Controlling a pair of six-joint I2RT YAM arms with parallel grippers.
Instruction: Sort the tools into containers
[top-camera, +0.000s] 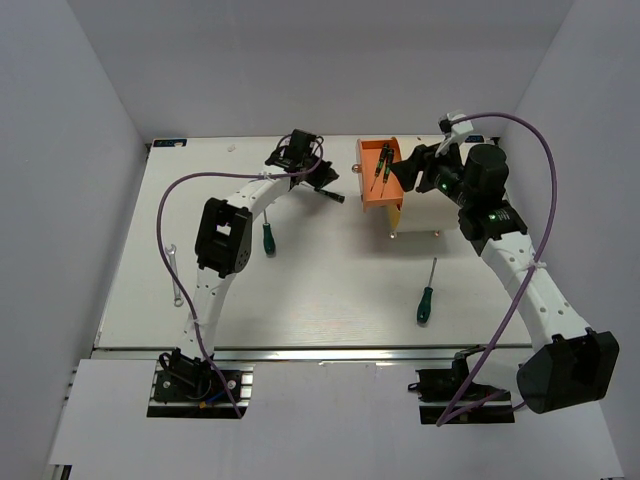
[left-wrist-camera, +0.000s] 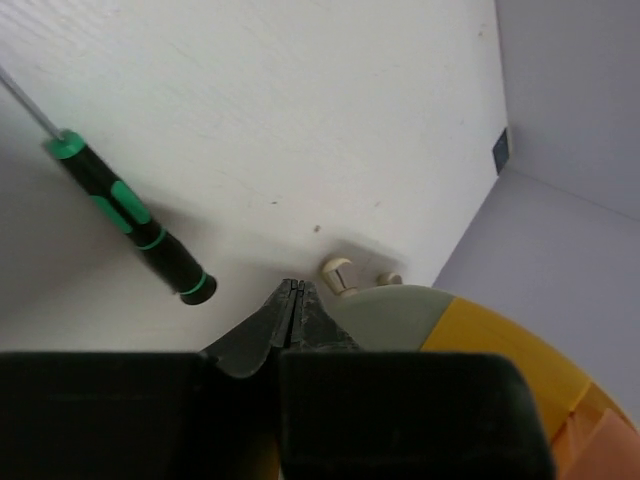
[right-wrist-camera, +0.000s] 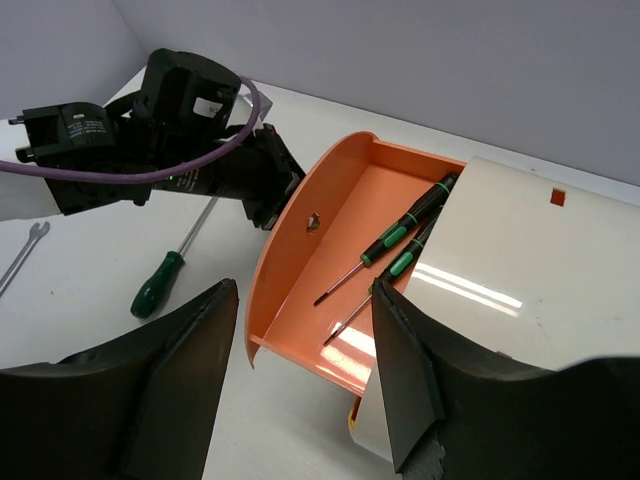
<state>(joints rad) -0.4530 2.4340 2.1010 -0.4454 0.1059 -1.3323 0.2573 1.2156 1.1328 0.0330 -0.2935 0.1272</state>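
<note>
Two black-and-green screwdrivers lie side by side in the orange drawer, which sticks out of the white drum, handles toward the drum. Right pincer hangs over that drawer, fingers spread wide and pinching nothing; the drawer front shows between them in the wrist view. Left pincer sits low over the worktop near the drawer's front, fingers pressed together, nothing seen between the tips. Third black-and-green screwdriver lies flat on the worktop just beside the left pincer, not touching it. Round face, part grey-green and part yellow-orange, shows at the lower right of the left wrist view, with two pale feet close to the pincer tips. Green-handled screwdriver lies on the worktop just beside the left arm. Another green one lies toward the near edge, in front of the drum, well apart from both pincers. Silver wrench lies at the left side of the worktop, left of the left arm.
</note>
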